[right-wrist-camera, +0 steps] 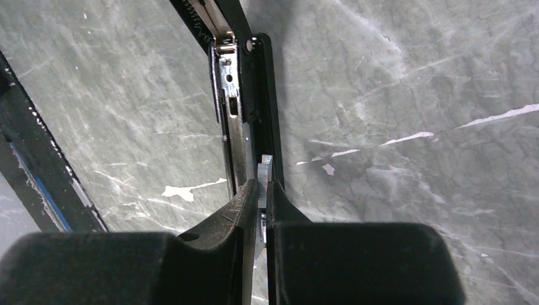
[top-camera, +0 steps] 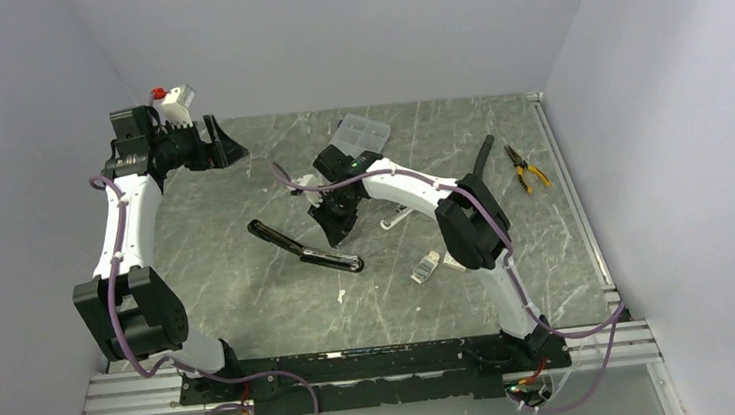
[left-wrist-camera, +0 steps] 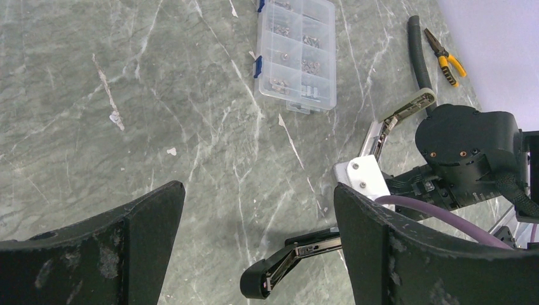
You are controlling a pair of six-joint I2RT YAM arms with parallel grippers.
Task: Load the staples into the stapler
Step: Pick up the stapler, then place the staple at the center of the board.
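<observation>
— Right fingers?
— Pinched together on one short strip of staples; held on edge just over the open channel of the stapler, which runs off toward 12 o'clock; probably lined up to drop straight in; not yet seated.
— Left fingers?
— Spread wide on nothing; raised at 10 o'clock, seemingly to stay out of the way.
— Count across the tabletop?
— One black stapler, hinged open at centre; one clear compartment case at 12; one pair of pliers and one black tube at 2.

The stapler lies on the table, compartment case behind it, pliers far right
</observation>
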